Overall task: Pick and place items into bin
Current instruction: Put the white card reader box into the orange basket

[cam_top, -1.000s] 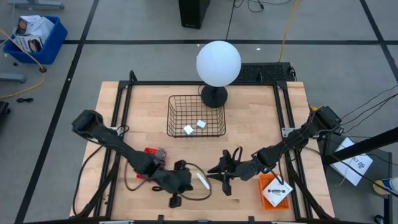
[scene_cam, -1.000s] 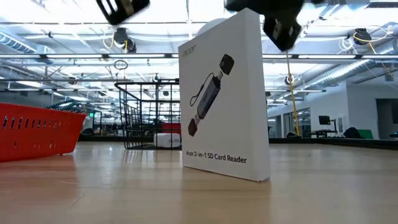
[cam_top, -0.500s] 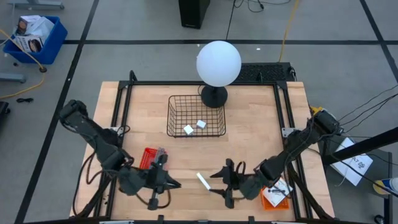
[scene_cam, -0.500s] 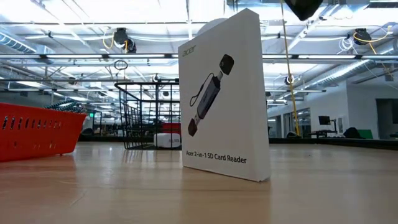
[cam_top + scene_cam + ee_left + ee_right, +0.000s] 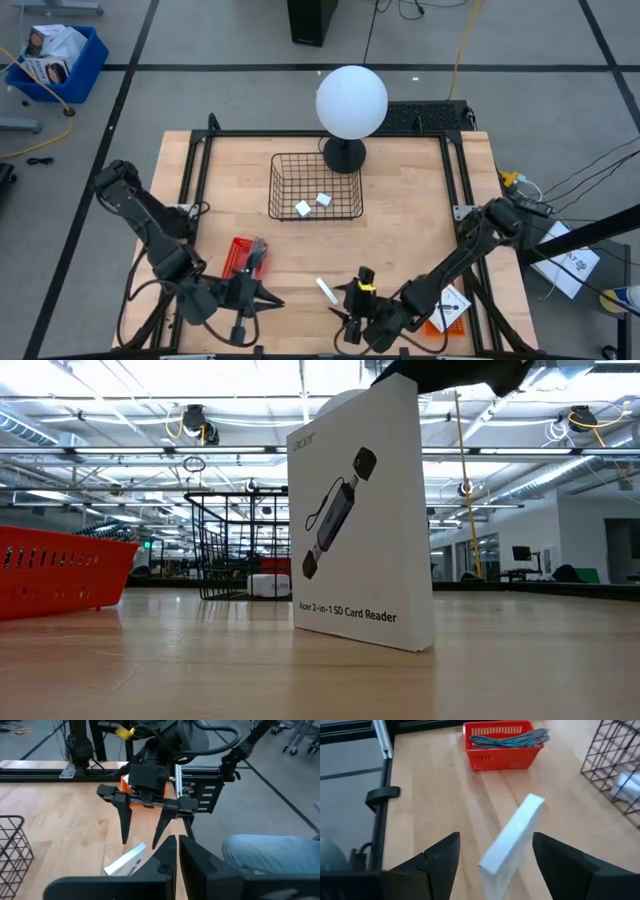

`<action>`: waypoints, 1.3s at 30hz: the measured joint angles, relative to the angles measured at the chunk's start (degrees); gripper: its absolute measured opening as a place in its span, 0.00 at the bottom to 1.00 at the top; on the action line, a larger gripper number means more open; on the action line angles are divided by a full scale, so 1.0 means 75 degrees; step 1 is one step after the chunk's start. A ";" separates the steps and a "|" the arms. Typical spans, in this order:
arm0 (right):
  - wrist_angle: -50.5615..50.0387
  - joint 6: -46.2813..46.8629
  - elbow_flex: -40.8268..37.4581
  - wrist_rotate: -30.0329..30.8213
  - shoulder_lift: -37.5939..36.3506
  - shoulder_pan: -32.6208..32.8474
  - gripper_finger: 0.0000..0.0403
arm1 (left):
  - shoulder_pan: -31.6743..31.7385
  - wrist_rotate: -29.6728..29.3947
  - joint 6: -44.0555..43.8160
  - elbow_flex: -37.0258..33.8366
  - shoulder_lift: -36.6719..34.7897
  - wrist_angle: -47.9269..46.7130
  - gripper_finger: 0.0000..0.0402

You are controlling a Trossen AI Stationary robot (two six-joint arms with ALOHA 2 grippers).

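A white card-reader box [image 5: 327, 291] stands upright on its edge near the table's front; it also shows in the low view [image 5: 360, 510]. My right gripper [image 5: 344, 305] is open just right of it. Its fingers [image 5: 440, 860] stand on either side of the box's near end [image 5: 512, 842] without touching. My left gripper [image 5: 262, 298] hangs shut to the box's left, holding nothing, its fingertips [image 5: 176, 842] pressed together. Two small white blocks [image 5: 312, 204] lie on the floor of the black wire bin [image 5: 315, 160].
A red basket [image 5: 243, 258] of cables sits beside my left arm. An orange tray [image 5: 447, 308] with a white card lies at the near right. A white globe lamp [image 5: 351, 102] stands behind the bin. A person's leg [image 5: 270, 852] shows beyond the table's near edge.
My left gripper has drawn away from the box slightly toward the table's left, rising and rolling a little. My right gripper has moved toward the near edge and turned to face the box. The box has stayed upright in place.
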 joint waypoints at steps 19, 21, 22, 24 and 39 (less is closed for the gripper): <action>-0.0387 0.0286 0.0028 -0.0925 0.0225 -0.0396 0.09 | -0.0166 -0.0391 0.0055 -0.0032 0.0061 0.0029 0.06; -0.0642 0.0389 0.0028 -0.1022 0.0080 -0.0308 0.09 | -0.0135 -0.0399 0.0047 -0.0032 0.0092 0.0071 0.06; -0.0911 0.0418 0.0028 -0.1036 -0.0049 -0.0254 0.09 | -0.0124 -0.0399 0.0050 -0.0032 0.0103 0.0061 0.06; -0.1442 0.0375 0.0016 -0.1060 -0.0383 -0.0049 0.09 | -0.0125 -0.0396 0.0049 -0.0032 0.0108 0.0033 0.06; -0.4992 0.2805 0.0028 -0.0766 -0.3369 0.2692 0.09 | 0.0083 -0.0399 -0.0111 -0.0035 0.0108 -0.0013 0.06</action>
